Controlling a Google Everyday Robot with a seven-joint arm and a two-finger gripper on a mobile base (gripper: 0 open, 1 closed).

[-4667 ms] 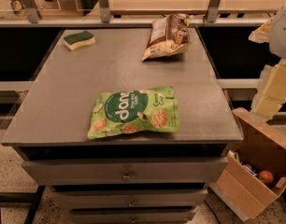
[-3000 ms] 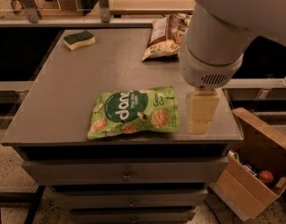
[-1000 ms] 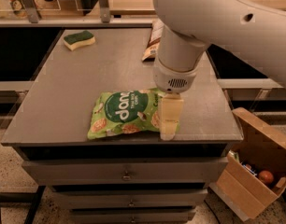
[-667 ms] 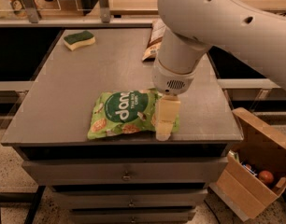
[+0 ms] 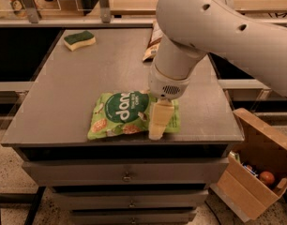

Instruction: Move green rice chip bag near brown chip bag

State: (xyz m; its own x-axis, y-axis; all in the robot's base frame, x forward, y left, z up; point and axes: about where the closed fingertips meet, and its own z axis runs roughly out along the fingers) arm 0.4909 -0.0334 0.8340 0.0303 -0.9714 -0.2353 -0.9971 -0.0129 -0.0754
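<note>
The green rice chip bag, light green with a dark-green "dang" circle, lies flat near the front edge of the grey table. My gripper hangs from the big white arm and sits over the bag's right part, pointing down. The brown chip bag lies at the table's far right and is mostly hidden behind the arm; only its left edge shows.
A green-topped yellow sponge lies at the table's far left. An open cardboard box with items stands on the floor to the right. Drawers are below the tabletop. Railings run behind the table.
The arm came in from the right and moved left over the green bag's right part. In the last second the gripper shifted slightly further left. The bag has not moved.
</note>
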